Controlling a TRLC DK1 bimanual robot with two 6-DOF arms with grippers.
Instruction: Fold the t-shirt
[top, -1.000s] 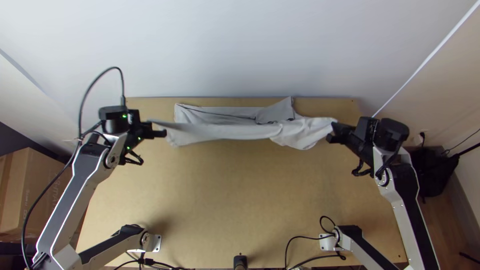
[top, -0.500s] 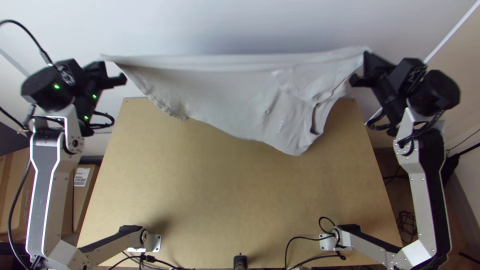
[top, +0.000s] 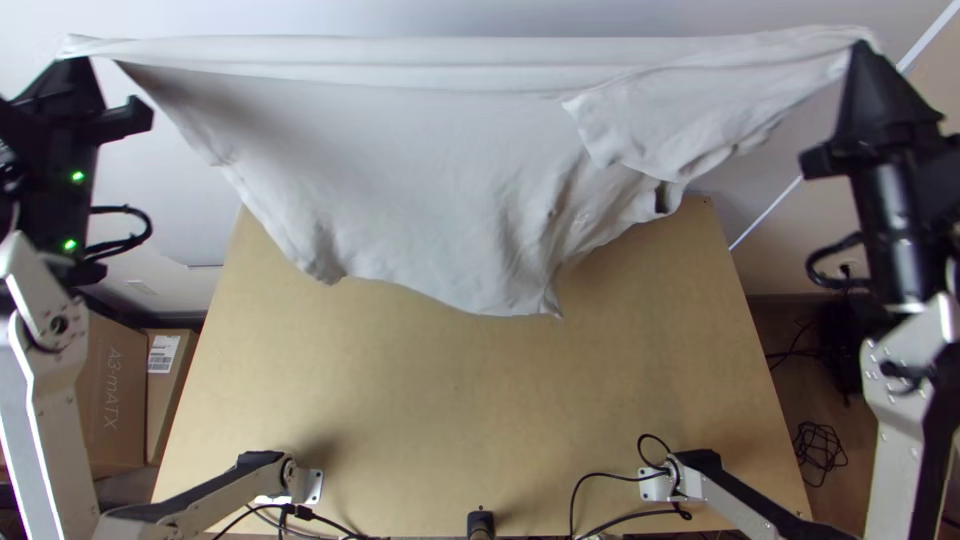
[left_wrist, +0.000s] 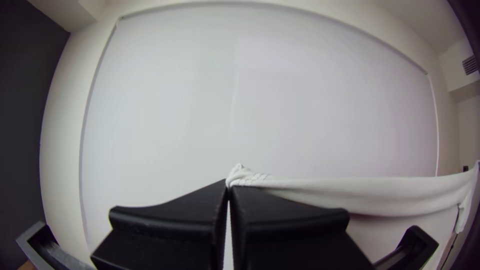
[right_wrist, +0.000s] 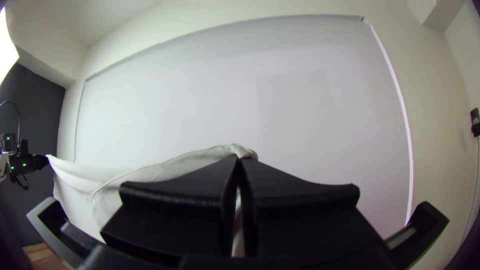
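Pale wall (left_wrist: 320, 115) rises beyond a light wooden desk (top: 450, 400). Wrist views show closed fingers: the left gripper (top: 76, 62) and the right gripper (top: 862, 52) each pinch an end of the white t-shirt (top: 400, 170). The top view adds its drape: upper edge stretched between them, cloth hanging loosely over the desk's far part, lower hem uneven.

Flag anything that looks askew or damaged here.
The pale cloth t-shirt hangs askew between the black left gripper and black right gripper: its lower edge is uneven, and a flap droops over its front near the latter. No tear stands out.
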